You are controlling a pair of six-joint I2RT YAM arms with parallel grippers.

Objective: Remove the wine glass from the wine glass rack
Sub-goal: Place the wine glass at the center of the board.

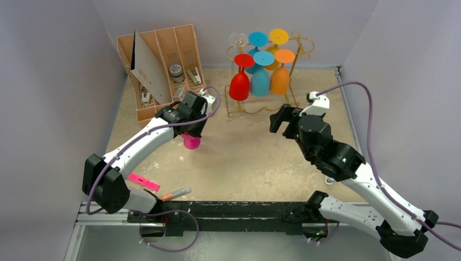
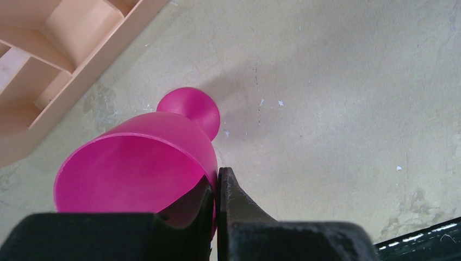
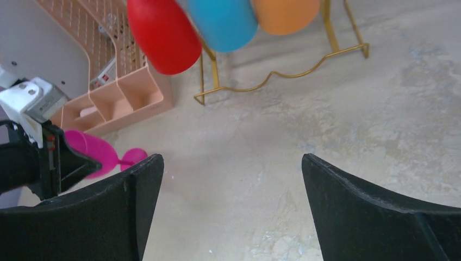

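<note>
L claw [image 1: 190, 134] is shut tight on the rim of the pink glass [image 1: 191, 142]. In the L wrist view one finger [image 2: 190, 209] sits inside the bowl and the other outside, w/ only the wall of the glass [image 2: 136, 168] between them. The glass is off the rack [image 1: 239, 112], over the table [image 1: 244, 157] left of centre, near the front of the tan organiser [image 1: 163, 65]. It's tilted, mouth toward the claw and foot away from it. Can't tell if the foot touches the table.

R claw [image 1: 280, 120] is wide open and holds nothing. It hangs above the table just right of the rack's front, pointing toward it. In the R wrist view its fingers [image 3: 136, 201] frame bare table, w/ the pink glass [image 3: 98, 153] and L claw at far left.

The rack stands at the back of the table, right of the organiser. Six glasses hang on it, bowls down. Front row is red [image 1: 239, 86], blue [image 1: 260, 81] and orange [image 1: 280, 79]. Behind them only the feet show well: clear [image 1: 237, 39], blue and yellow [image 1: 279, 36].

A pink marker [image 1: 144, 181] and an orange-tipped one [image 1: 176, 193] lie near the L arm's base.
</note>
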